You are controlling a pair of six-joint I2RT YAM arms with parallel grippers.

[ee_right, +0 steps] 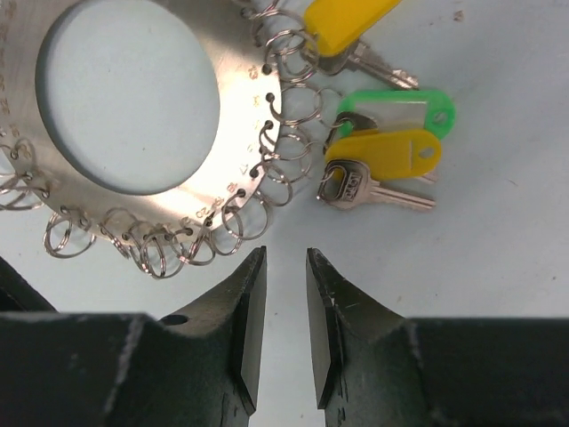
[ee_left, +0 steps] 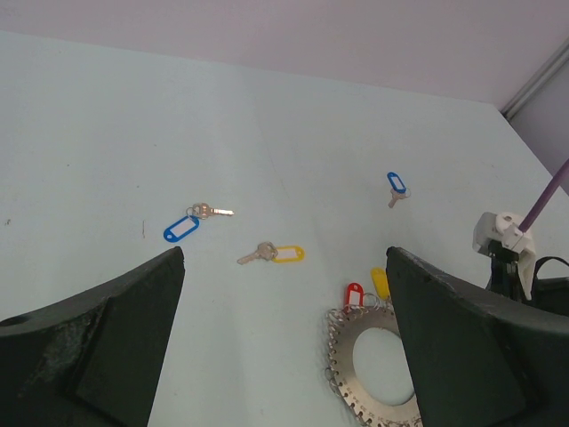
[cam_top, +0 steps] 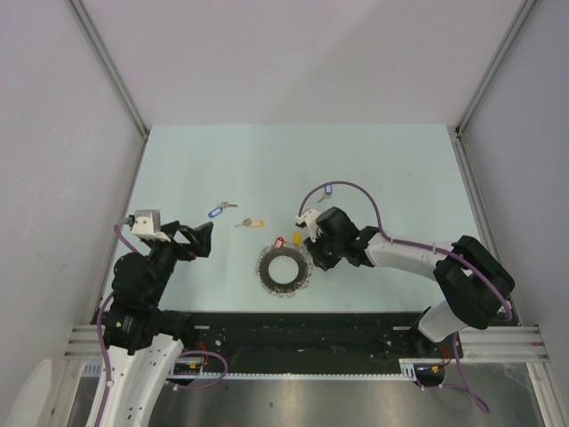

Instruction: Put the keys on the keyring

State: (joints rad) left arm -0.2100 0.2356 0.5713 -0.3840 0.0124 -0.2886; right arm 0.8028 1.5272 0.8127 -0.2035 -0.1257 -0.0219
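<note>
We see the keyring [cam_top: 269, 271] lying flat on the desk [cam_top: 400, 169] between the arms. The right end effector [ee_right: 286, 262] hovers just beside its rim, jaws narrowly apart and empty, near green- and yellow-tagged keys [ee_right: 382, 153]. The left end effector [cam_top: 197, 238] gapes wide, holding nothing.

keyring [ee_right: 244, 116]: silver-grey metal, rim lined with shiny wire loops, tiny stamped numbers. keys [ee_right: 391, 194]: silver. Tags are solid colours: blue tag [ee_left: 180, 229], yellow tag [ee_left: 288, 254], red tag [ee_left: 353, 294], green tag [ee_right: 396, 107] with white insert. table [cam_top: 373, 160]: pale mint. cable [ee_left: 551, 194]: purple.
</note>
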